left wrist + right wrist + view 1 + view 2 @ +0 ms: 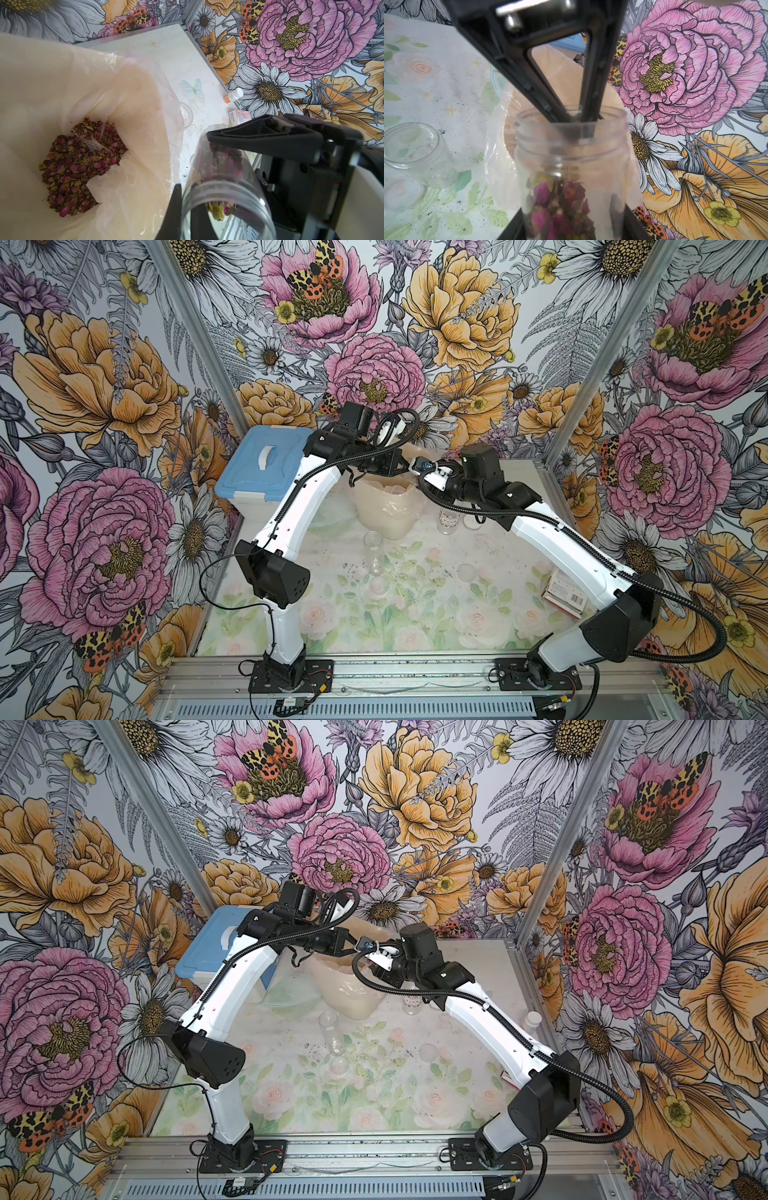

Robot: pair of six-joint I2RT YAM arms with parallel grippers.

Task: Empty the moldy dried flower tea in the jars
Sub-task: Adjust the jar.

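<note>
Moldy dried flower tea point(560, 199) sits at the base end of an uncapped jar point(571, 149); its long axis runs out from the right tool point(573, 222) clamping its base, mouth toward the bag-lined bin point(135, 124) alongside; the left tool point(579, 119), pinched together, pokes into that mouth.

I see a clear jar point(571, 149), its tea point(560, 205) deep pink, maroon and olive. The bag point(128, 99) is creamy and translucent; my table point(446, 83) is white, printed with pastel roses and green leaves.
</note>
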